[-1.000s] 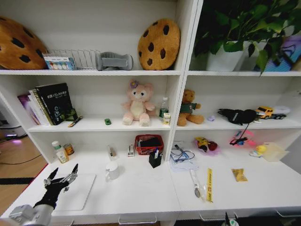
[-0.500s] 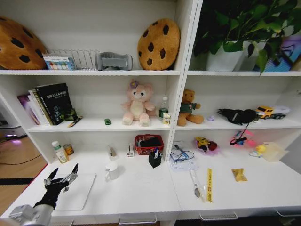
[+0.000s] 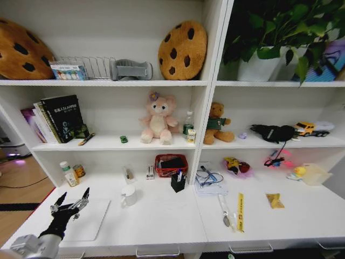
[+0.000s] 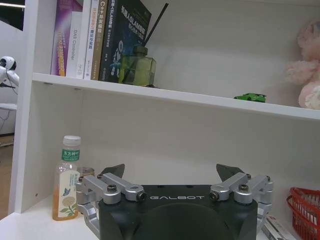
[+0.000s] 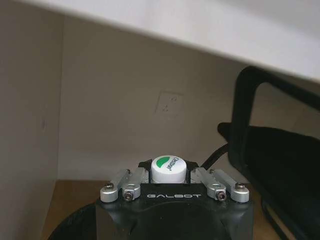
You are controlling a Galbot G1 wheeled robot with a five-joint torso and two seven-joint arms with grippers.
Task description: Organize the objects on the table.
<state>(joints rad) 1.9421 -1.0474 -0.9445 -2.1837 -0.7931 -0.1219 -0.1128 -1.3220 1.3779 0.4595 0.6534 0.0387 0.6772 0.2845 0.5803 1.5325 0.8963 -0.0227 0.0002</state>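
1. Where the head view meets its lower left corner: left gripper [image 3: 71,204], fingers spread wide and empty, above the silver laptop [image 3: 86,220] on the table [image 3: 161,221].
2. Right gripper [image 5: 169,176], marked "GALBOT", clamped on a small white bottle [image 5: 168,170]; cap label green, wording too small to read; bottle body hidden.
3. Farther back, by the left shelf wall: bottle of yellow drink [image 4: 66,178], label characters illegible.
4. On the shelf above: tiny green toy [image 3: 123,139]; book spines [image 4: 95,40], one reading "SLAM".

White shelf unit [image 3: 210,83] against a wall; wooden floor [image 3: 19,197] at left.
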